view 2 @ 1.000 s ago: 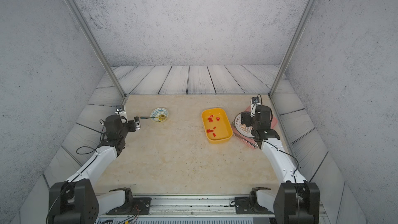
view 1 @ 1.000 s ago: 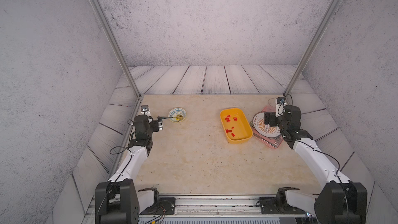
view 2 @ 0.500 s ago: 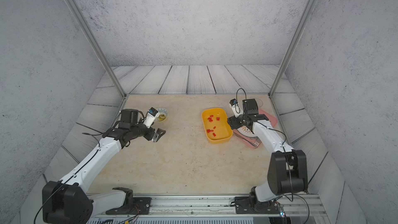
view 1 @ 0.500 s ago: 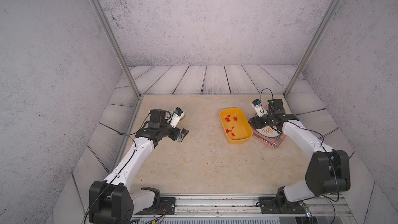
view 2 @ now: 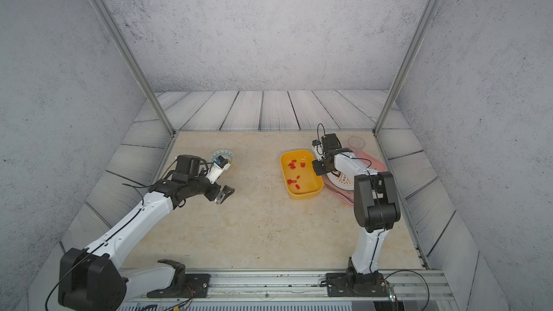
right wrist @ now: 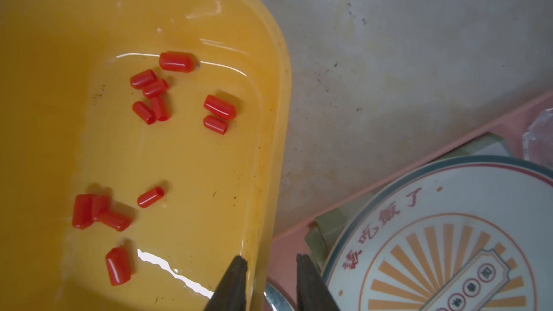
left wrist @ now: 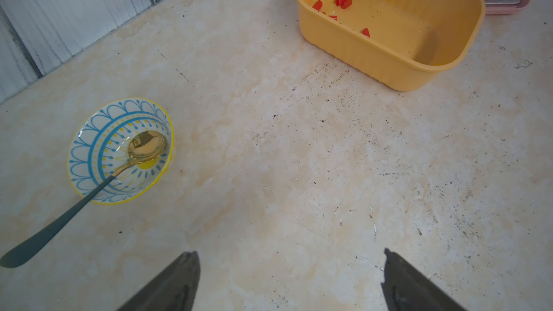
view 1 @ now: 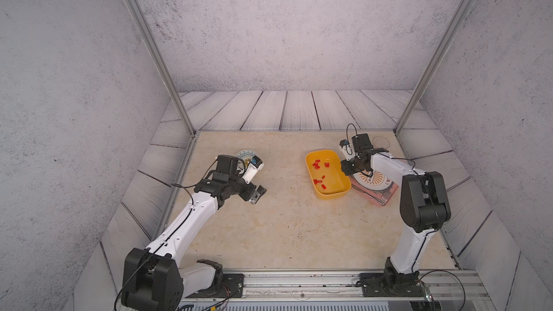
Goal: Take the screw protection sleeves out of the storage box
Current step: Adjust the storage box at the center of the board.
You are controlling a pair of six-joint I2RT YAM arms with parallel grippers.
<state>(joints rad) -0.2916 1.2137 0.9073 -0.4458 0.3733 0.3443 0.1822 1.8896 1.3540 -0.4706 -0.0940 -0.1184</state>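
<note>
The yellow-orange storage box (view 1: 329, 195) (view 2: 302, 197) sits right of the table's middle. Several small red screw protection sleeves (view 1: 318, 172) (right wrist: 155, 91) lie loose on its floor. My right gripper (view 1: 347, 170) (right wrist: 270, 260) straddles the box's right wall (right wrist: 278, 115). One finger is inside against the wall. The other finger is outside over the pink tray, with a gap still showing. My left gripper (view 1: 258, 194) (left wrist: 290, 257) hangs wide open and empty over bare table, far left of the box (left wrist: 389, 64).
A blue-patterned bowl (left wrist: 119, 151) (view 1: 244, 154) holding a gold spoon (left wrist: 146, 145) stands just behind my left gripper. A pink tray (view 1: 374, 195) carrying a printed plate (right wrist: 449, 234) lies tight against the box's right side. A clear lid (view 1: 380, 142) rests at the back right.
Both arms swung in from the table's sides. My right gripper came down onto the box's right wall and its jaws narrowed. The left one moved in front of the bowl, still open.
</note>
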